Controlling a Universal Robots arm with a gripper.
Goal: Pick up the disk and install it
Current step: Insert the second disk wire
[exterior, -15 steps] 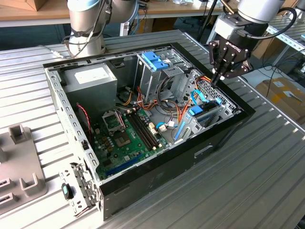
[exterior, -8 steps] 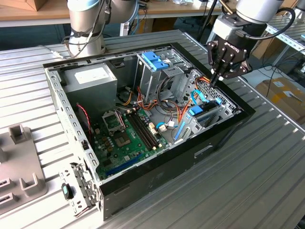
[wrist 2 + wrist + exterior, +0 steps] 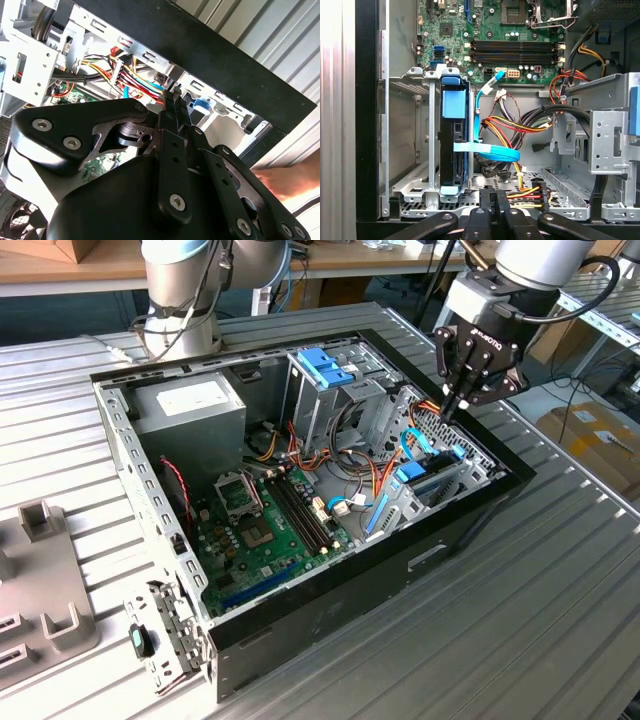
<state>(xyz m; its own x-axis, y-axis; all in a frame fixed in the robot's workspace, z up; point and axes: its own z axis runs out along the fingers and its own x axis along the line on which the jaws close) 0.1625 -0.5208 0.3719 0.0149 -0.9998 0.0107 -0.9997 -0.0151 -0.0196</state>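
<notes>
Exterior view: an open computer case (image 3: 300,630) lies on its side on a ribbed metal desk (image 3: 560,590). The tool (image 3: 452,408) hangs over the case's edge on the exterior view's right, tips down at the perforated metal wall there. Its fingers (image 3: 449,405) are pressed together with nothing between them.

The disk (image 3: 432,478) sits on edge in a metal bay inside the case, just below and near the tool, blue carrier rail showing along its top. A flat light-blue cable (image 3: 412,445) curves up beside it. The motherboard (image 3: 265,530) fills the case floor toward the exterior view's left; a grey power supply (image 3: 190,405) sits at the far corner, and a tall drive cage (image 3: 325,390) with a blue latch stands in the middle.

In the first wrist view, the disk (image 3: 454,142) stands upright in its slotted bay, dark body framed by pale-blue plastic, a blue tab at its upper end. The light-blue cable (image 3: 487,150) crosses its side and loops toward the motherboard (image 3: 510,30). The tool (image 3: 494,200) shows its fingers (image 3: 486,199) closed tight, apart from the disk, close to a bundle of red, yellow and black wires (image 3: 520,195).

In the second wrist view, the tool (image 3: 175,97) points its shut tips at the case's inner wall near coloured wires (image 3: 135,72). A person's hand (image 3: 287,180) rests outside the case.
</notes>
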